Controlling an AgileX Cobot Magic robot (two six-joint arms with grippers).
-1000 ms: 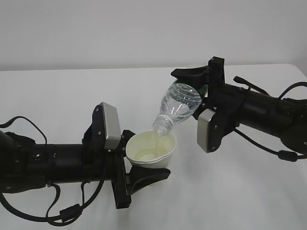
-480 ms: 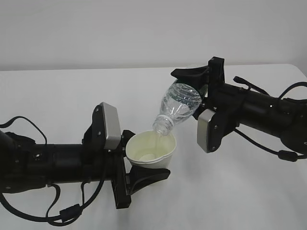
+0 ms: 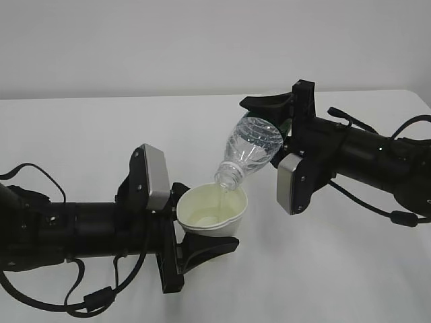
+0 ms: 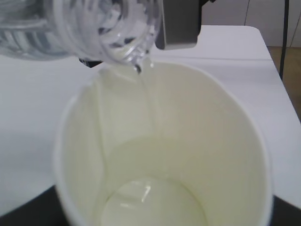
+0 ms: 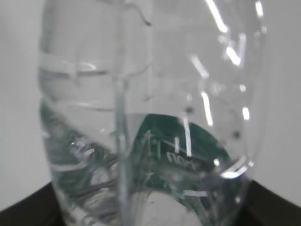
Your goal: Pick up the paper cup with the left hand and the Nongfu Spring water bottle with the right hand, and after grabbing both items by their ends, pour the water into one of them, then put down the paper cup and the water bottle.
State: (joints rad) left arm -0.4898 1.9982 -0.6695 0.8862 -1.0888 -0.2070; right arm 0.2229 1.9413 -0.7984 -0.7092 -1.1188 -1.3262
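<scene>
So mid-frame in the exterior view the left claw [image 3: 192, 232] is clamped around the paper cup [image 3: 211, 212], cup upright and sitting right between the forks, lifted off the white table [image 3: 81, 134]. Up and to the right, the right claw [image 3: 279, 124] is clamped on the base end of the Nongfu Spring water bottle [image 3: 249, 151], which is tipped neck-down toward lower left, mouth just over the cup's far rim. In the left wrist view a thin stream of water [image 4: 148, 101] runs from the bottle mouth down into the cup, and a shallow pool sits at the bottom.
</scene>
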